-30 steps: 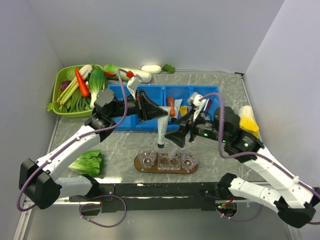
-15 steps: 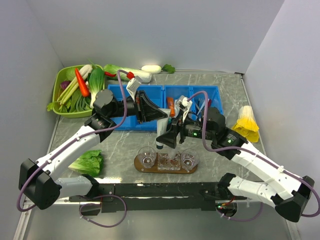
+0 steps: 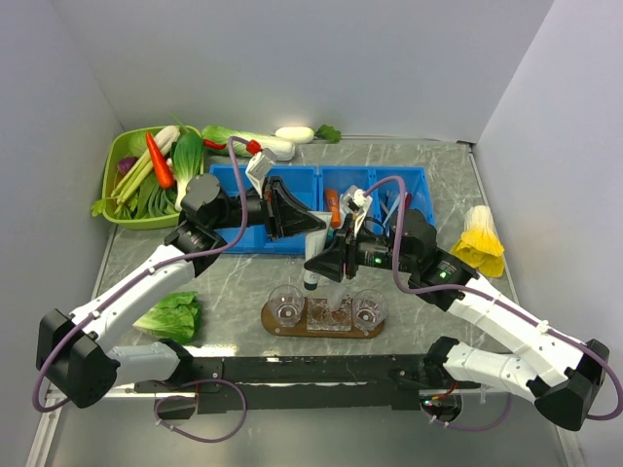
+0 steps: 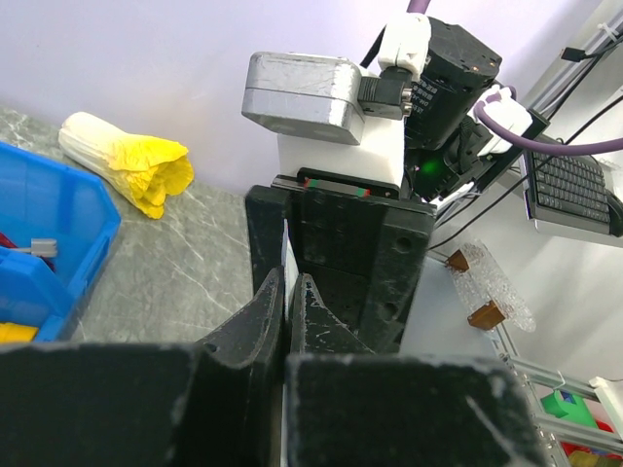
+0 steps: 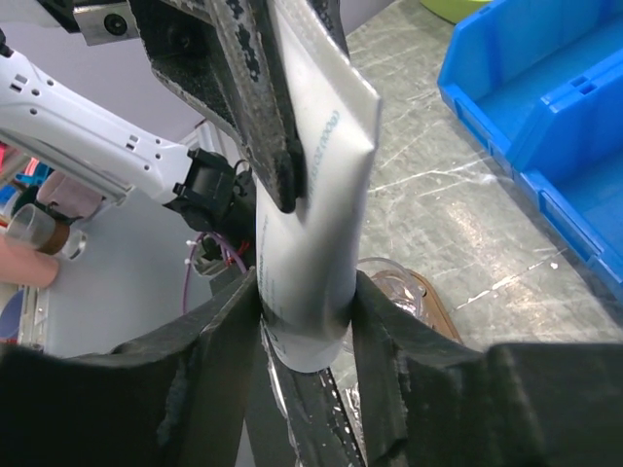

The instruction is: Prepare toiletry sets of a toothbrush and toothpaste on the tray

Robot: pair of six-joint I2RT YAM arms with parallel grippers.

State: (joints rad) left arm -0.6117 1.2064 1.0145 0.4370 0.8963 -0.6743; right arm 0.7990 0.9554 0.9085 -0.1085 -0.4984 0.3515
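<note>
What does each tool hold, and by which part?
Both hold the toothpaste tube: the left tool pinches its flat crimped end, the right tool clasps its lower body.

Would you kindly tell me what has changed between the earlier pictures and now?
The right gripper swung left from beside the hanging toothpaste tube and closed on its lower part. The left gripper stayed clamped on the tube's crimped end, above the tray. The tray and the blue bins did not move.
</note>
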